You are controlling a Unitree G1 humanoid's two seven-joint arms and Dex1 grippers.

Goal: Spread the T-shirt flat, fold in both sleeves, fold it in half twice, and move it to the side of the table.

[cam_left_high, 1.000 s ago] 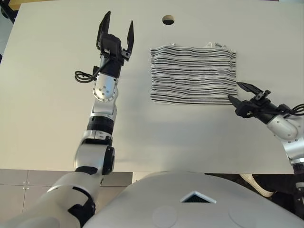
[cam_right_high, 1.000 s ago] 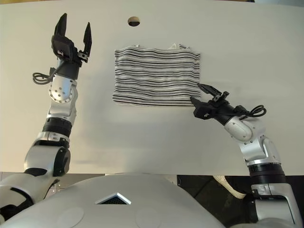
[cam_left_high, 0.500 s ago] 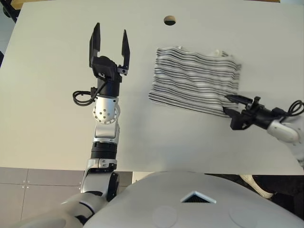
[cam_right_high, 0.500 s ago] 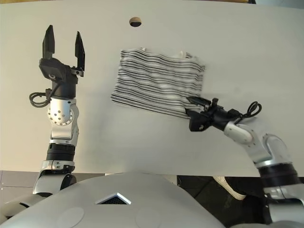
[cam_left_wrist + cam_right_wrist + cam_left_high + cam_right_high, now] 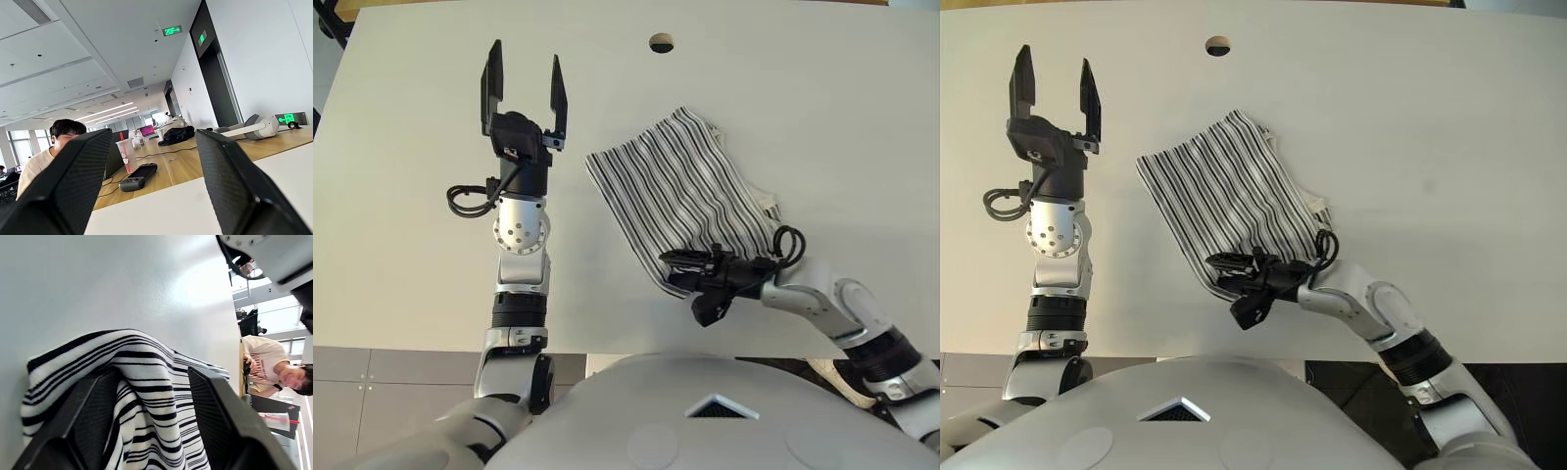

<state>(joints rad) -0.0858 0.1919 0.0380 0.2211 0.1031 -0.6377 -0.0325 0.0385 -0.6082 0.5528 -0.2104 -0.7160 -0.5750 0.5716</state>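
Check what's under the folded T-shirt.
The T-shirt lies on the white table, its near corner pinched in the right tool. Bare tabletop shows all round it; whatever the cloth covers cannot be seen.

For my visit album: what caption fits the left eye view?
Right gripper pinches a corner of the folded striped T-shirt on the white table; left gripper stands open beside it.

T-shirt [image 5: 680, 191] on table [image 5: 401, 245], right of left fingers [image 5: 492, 76]; its near corner between right fingers [image 5: 683, 258]
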